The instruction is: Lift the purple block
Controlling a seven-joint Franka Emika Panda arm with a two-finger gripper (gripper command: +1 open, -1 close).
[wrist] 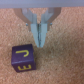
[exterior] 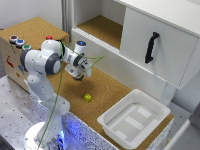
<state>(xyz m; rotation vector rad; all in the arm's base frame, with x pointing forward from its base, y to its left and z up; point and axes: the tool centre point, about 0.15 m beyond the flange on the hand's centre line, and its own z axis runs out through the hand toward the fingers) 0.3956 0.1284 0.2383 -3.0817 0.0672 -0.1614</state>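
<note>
The purple block (wrist: pixel 22 57) is a small cube with yellow letters on its faces, resting on the cork surface. In the wrist view my gripper (wrist: pixel 40 41) hovers beside it and a little apart, fingers pressed together with nothing between them. In the exterior view the gripper (exterior: pixel 77 76) hangs above the cork counter (exterior: pixel 107 92). The one small cube (exterior: pixel 88 97) there looks yellowish at this size, a short way in front of the gripper; I cannot tell if it is the same block.
A white plastic bin (exterior: pixel 134 117) stands at the exterior view's right end of the counter. A white cabinet with a black handle (exterior: pixel 151 47) and an open cork shelf (exterior: pixel 102 27) rises behind. A box with coloured buttons (exterior: pixel 20 42) sits at the exterior view's left.
</note>
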